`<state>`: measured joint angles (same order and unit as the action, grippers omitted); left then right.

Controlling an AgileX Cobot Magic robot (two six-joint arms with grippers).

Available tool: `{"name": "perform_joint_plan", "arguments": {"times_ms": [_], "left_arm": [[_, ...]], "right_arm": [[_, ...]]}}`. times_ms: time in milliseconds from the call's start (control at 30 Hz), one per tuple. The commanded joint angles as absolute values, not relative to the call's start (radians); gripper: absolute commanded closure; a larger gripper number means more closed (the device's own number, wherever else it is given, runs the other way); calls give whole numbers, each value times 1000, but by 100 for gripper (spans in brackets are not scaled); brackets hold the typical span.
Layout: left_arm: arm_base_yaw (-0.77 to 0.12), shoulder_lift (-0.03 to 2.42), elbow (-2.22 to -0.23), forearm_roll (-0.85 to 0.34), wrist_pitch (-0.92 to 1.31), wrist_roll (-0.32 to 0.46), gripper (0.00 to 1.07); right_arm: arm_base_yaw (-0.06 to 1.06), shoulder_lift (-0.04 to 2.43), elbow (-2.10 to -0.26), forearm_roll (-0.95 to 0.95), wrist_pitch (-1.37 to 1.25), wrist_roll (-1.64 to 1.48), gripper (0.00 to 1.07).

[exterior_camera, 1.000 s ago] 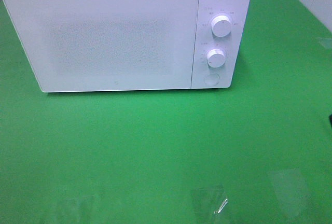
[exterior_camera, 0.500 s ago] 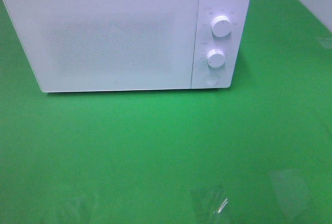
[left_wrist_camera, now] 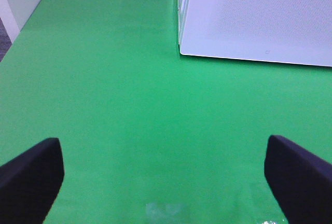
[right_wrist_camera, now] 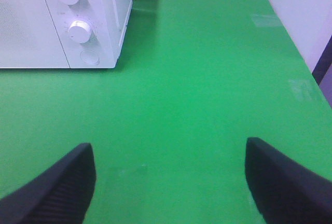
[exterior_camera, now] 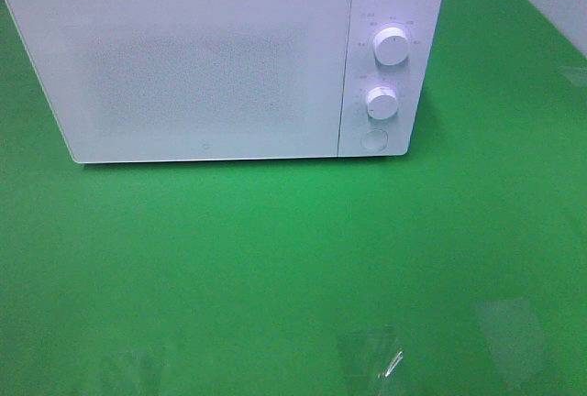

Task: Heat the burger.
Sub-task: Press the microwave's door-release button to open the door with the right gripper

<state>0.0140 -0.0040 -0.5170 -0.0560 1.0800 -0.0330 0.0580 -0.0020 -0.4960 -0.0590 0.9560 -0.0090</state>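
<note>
We are looking across a flat green counter point(exterior_camera: 275, 258) that is passing beneath both pairs of fingers. Well ahead of them a boxy white microwave point(exterior_camera: 225, 61) is standing with its frosted door point(exterior_camera: 174, 84) closed. On its panel, ahead of the right fingers point(right_wrist_camera: 57, 185) and toward the other arm's side, we are seeing a large upper dial point(exterior_camera: 392, 48), a smaller lower dial point(exterior_camera: 382, 102) and a round button point(exterior_camera: 372, 140).

The left fingers point(left_wrist_camera: 31, 180) and the right fingers are both standing wide apart, holding nothing.

We are not seeing the burger anywhere, and we cannot tell whether it is lying behind that door. So we are risking an empty oven if we turn a dial now. A hard press could also push the microwave back.
</note>
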Motion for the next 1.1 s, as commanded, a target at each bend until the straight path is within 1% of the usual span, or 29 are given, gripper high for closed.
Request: {"name": "perform_joint_plan", "arguments": {"times_ms": [33, 600, 767, 867, 967, 1000, 1100], "left_arm": [[15, -21, -518, -57, 1066, -29, 6], [15, -21, -518, -57, 1066, -29, 6], [15, -21, -518, -57, 1066, -29, 6], [15, -21, -518, -57, 1066, -29, 6], [15, -21, -518, -57, 1066, -29, 6], [15, -21, -518, -57, 1066, -29, 6], [15, -21, -518, -57, 1066, -29, 6]], "right_arm": [[47, -31, -491, -68, 961, 0, 31], [47, -31, -496, -71, 954, 0, 31], [47, 2, -535, -65, 861, 6, 31], [47, 72, -537, -65, 768, 0, 31], [47, 92, -537, -65, 745, 0, 31], [47, 149, -537, -66, 675, 0, 31], [47, 186, -534, -69, 620, 0, 31]]}}
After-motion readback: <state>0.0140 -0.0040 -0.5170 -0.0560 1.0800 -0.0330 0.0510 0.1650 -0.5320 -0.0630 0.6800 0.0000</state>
